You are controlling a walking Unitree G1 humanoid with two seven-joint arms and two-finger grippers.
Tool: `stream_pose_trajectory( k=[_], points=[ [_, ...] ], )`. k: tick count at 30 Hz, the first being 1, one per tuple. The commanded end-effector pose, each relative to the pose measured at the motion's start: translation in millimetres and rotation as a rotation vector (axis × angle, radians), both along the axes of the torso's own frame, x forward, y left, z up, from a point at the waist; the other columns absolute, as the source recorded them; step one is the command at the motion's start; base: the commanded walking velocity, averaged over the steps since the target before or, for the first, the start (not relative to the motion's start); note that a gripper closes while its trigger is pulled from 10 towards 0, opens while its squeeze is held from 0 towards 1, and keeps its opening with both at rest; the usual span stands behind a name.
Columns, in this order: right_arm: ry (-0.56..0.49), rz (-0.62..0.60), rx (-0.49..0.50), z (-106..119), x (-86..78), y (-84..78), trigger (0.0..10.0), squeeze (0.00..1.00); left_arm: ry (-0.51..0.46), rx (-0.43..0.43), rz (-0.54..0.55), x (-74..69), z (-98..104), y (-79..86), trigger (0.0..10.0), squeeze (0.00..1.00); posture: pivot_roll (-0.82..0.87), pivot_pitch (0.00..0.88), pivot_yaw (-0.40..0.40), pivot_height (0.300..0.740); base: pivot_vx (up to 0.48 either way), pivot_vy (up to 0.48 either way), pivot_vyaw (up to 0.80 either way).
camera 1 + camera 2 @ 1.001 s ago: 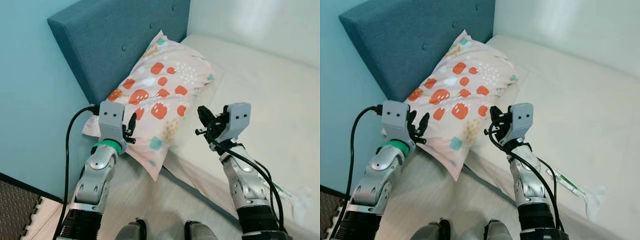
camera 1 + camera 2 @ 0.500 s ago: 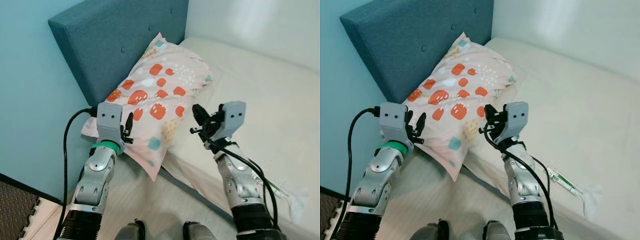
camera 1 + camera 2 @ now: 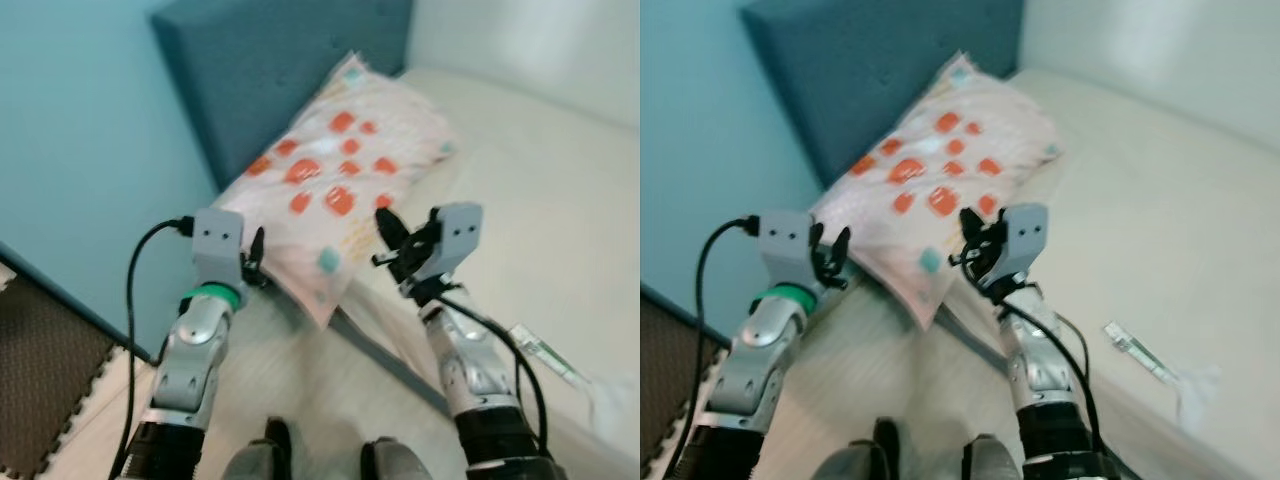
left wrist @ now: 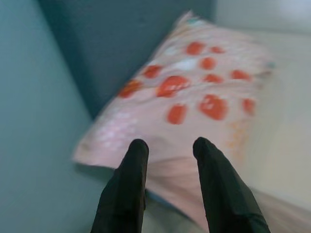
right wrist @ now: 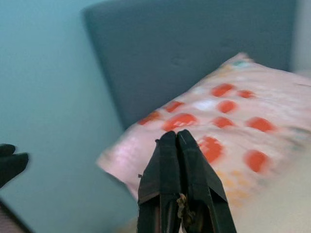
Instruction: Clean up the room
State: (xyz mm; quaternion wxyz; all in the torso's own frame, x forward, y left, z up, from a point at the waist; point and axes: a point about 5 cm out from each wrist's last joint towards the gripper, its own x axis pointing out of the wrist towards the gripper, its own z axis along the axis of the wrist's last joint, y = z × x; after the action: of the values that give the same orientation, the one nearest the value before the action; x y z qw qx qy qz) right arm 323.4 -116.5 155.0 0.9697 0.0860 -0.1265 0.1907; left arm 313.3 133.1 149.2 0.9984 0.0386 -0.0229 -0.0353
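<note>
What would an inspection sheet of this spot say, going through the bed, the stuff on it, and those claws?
Surface: cream bed, bare mattress.
Job's things: spotted pillow leaning on the headboard.
Clutter: wrapper lying on the bed at the robot's right.
Grippers: left claw open, just short of the pillow's corner; right claw shut, empty, raised near the pillow.
Cables: black cable looping off the left arm.
Surroundings: teal wall, dark mat on the floor.
</note>
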Motion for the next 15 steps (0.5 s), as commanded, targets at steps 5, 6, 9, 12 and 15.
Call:
stream_pose_trajectory(
  k=[5, 6, 9, 12, 15],
  points=[
    [0.016, 0.002, 0.005, -5.4, -2.1, 1.6, 10.0, 0.00, 0.016, 0.016, 0.014, -1.7, -6.5, 3.8, 10.0, 0.00, -0.11, 0.062, 0.083, 0.740, -0.439, 0.000, 0.00],
    [0.016, 0.002, -0.001, -5.5, -2.0, 1.5, 10.0, 0.00, 0.015, 0.017, 0.014, -1.5, -6.3, 4.0, 10.0, 0.00, -0.11, 0.061, 0.082, 0.740, -0.439, 0.000, 0.00],
    [0.021, 0.000, -0.024, -7.1, -1.7, 1.4, 10.0, 0.00, 0.016, 0.023, 0.012, -1.1, -6.1, 4.1, 10.0, 0.00, -0.11, 0.060, 0.082, 0.740, -0.099, 0.000, 0.00],
    [0.030, -0.009, -0.048, -8.5, -0.8, 0.5, 10.0, 0.00, 0.020, 0.033, 0.007, -1.0, -6.2, 4.1, 10.0, 0.00, -0.11, 0.060, 0.082, 0.740, 0.000, 0.000, 0.78],
    [0.032, -0.012, -0.053, -9.0, -0.4, 0.1, 10.0, 0.00, 0.021, 0.043, 0.005, -1.0, -6.3, 4.2, 10.0, 0.00, -0.11, 0.060, 0.082, 0.740, 0.000, 0.000, 0.79]
  ],
)
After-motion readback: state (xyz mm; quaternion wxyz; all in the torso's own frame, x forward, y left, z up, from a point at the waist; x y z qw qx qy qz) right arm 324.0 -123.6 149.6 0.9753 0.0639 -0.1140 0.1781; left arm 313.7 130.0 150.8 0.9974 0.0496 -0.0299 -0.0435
